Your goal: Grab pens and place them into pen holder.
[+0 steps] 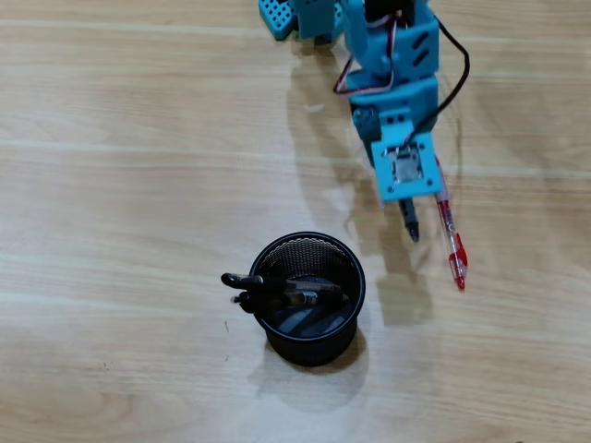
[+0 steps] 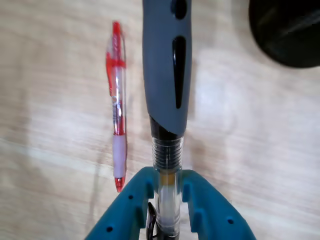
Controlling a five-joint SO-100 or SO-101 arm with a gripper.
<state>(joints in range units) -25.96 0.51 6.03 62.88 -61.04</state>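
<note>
The gripper (image 2: 167,200) is clamped on a grey pen (image 2: 166,75): in the wrist view the two blue fingers (image 2: 134,202) press against the clear lower barrel from either side, and the grey grip section runs up and toward the camera. In the overhead view only the dark tip of this pen (image 1: 411,221) shows, poking out below the blue arm (image 1: 397,83), so it appears to be held clear of the wooden table (image 1: 111,138), though the height cannot be judged.

The red pen (image 2: 117,100) lies flat on the table just beside the held one and roughly parallel to it; in the overhead view it rests to the right of the arm (image 1: 451,235), apart from the gripper. The pen holder (image 1: 309,295) stands upright lower in the overhead view, to the left of the gripper and apart from it. Two dark pens (image 1: 277,291) already lean inside it, their ends sticking out over the left rim. In the wrist view only an edge of the holder (image 2: 290,30) shows at the top right.

The step in hand looks like the carry: one pen is grasped and must go to the cup. The next move calls for swinging the arm toward the holder, bringing the pen's tip over the open mouth, and keeping the grip firm until it is above the rim. The red pen would remain for a last trip.
</note>
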